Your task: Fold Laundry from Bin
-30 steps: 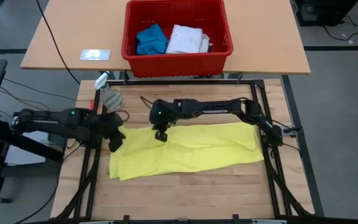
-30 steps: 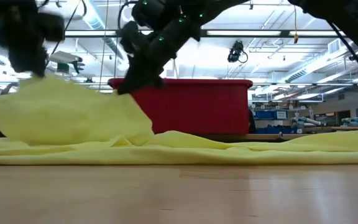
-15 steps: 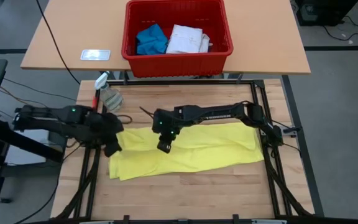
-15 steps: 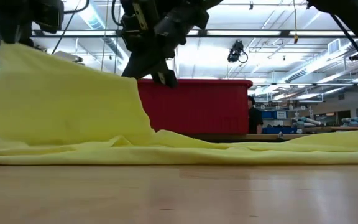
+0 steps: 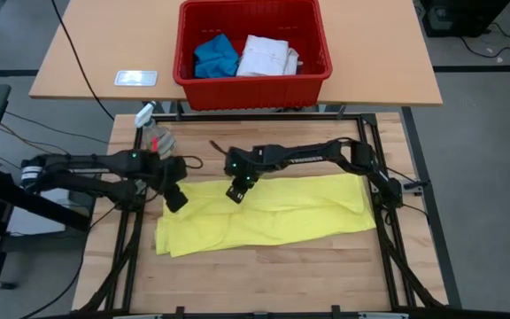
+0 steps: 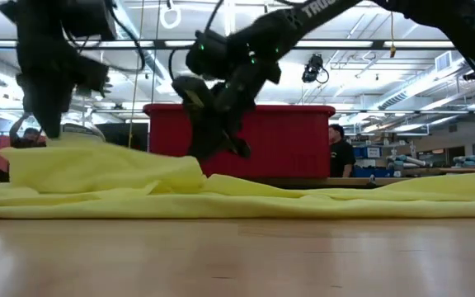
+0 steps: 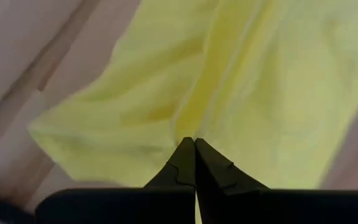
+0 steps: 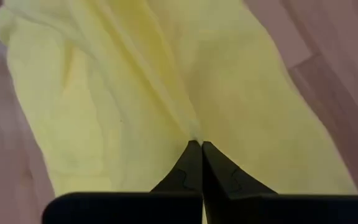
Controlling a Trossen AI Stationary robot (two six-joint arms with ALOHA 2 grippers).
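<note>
Left gripper (image 5: 176,198) and right gripper (image 5: 235,192) each pinching yellow T-shirt (image 5: 282,213) edge, cloth spread beneath both

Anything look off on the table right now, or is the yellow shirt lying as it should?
Nothing spilled or damaged. The yellow T-shirt lies rumpled, its left end bunched, both the left tool and right tool pinching its far edge. The bin sits upright, a blue piece and a white shirt inside.
</note>
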